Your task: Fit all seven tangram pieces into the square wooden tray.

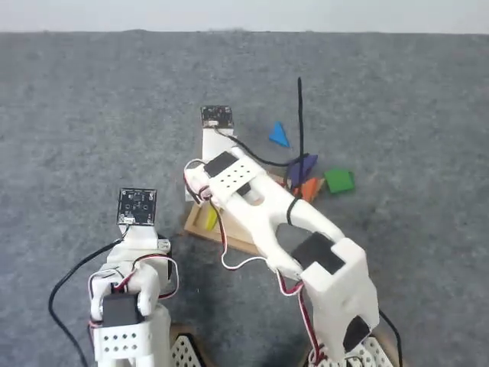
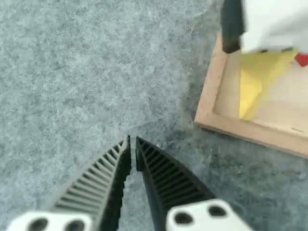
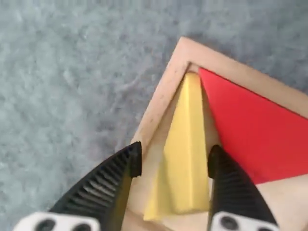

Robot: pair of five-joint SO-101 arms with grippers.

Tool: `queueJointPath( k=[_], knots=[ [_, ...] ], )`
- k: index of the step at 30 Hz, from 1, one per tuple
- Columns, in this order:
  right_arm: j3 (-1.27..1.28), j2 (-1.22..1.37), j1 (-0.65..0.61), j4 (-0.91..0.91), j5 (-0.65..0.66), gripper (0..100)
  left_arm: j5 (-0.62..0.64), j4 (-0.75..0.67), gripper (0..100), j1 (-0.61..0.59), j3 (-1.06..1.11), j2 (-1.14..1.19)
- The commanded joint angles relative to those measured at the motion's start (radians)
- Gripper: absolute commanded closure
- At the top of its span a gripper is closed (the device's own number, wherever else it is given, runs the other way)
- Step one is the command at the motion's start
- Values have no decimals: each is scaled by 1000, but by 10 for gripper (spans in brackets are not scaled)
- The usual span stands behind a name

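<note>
Right gripper (image 3: 175, 151) spread wide astride a smooth yellow triangular piece (image 3: 187, 183) in the wooden tray (image 3: 161, 101) corner, flat red triangle (image 3: 245, 130) just beyond one finger, left gripper (image 2: 132, 142) ribbed jaws nearly together, empty, over fuzzy grey carpet (image 2: 72, 72)

The high camera looks steeply down and forward over the grey felt table (image 1: 76, 99), with the square wooden tray (image 1: 195, 223) just left of frame centre. The wrist cameras hang close above it, looking past the left gripper (image 2: 133, 140) and right gripper (image 3: 174, 156). Both share part of the tray.
</note>
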Motion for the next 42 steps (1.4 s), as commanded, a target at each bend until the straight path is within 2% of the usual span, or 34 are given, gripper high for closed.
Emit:
queueJointPath(
  k=[1,9,14,17,20,22,26,34,42],
  knots=[
    [18,-145,30,5,25,779,17,3,982,-2,-13,-18],
    [126,-361,33,7,104,778,17,3,982,-2,-13,-18],
    [301,-536,94,-19,164,779,17,3,982,-2,-13,-18],
    [488,-634,134,-82,229,779,17,3,982,-2,-13,-18],
    [678,-694,140,-225,249,781,17,3,982,-2,-13,-18],
    [724,-697,139,-308,290,820,17,3,982,-2,-13,-18],
    [681,-633,145,-328,368,938,17,3,982,-2,-13,-18],
    [419,-372,143,-193,393,976,17,3,982,-2,-13,-18],
    [384,-285,87,-188,397,979,17,3,982,-2,-13,-18]
  ],
)
